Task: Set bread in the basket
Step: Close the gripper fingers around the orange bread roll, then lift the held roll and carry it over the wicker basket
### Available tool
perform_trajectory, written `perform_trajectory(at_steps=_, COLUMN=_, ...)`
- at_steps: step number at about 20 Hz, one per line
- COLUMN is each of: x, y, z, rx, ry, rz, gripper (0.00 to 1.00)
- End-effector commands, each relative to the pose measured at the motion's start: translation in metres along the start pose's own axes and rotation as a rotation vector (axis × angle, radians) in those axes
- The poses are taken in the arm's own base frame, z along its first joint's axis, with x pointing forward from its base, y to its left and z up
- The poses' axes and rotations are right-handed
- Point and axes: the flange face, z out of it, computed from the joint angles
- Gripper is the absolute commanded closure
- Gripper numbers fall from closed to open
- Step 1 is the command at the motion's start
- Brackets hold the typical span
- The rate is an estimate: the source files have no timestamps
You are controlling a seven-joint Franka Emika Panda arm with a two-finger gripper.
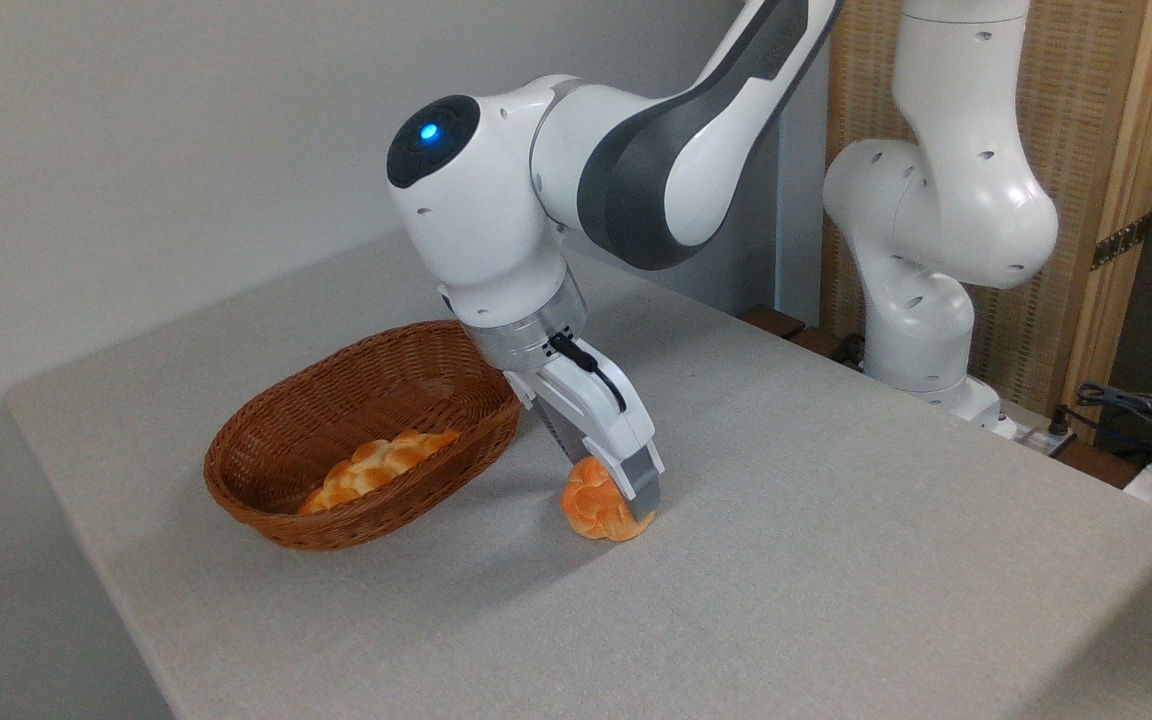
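Gripper (608,492) tilted down from the arm (636,170), its fingers set on either side of the bread (593,508); the right finger (642,485) lies against the bun's right flank, the other is hidden behind it, and the gripper is fully open, straddling the bun without clenching it. Bread rests on the grey surface (836,560), just right of the basket (336,440) and apart from its rim. Basket stands to the left, already holding a paler braided loaf (376,468) along its near side. Step in hand: grasping at the pick-up point. Next move, by judgement: close on the bun, lift clear of the surface, carry left over the rim, and release above the bare far part of the basket.
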Motion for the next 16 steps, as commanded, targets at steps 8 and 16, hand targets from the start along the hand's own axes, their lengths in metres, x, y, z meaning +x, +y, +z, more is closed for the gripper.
perform_trajectory(at_steps=8, x=0.003, y=-0.001, z=0.003, rx=0.010, ry=0.000, rz=0.056, gripper=0.66)
perform_trajectory(at_steps=16, x=0.002, y=0.000, z=-0.007, rx=0.024, ry=0.015, rz=0.058, gripper=0.65)
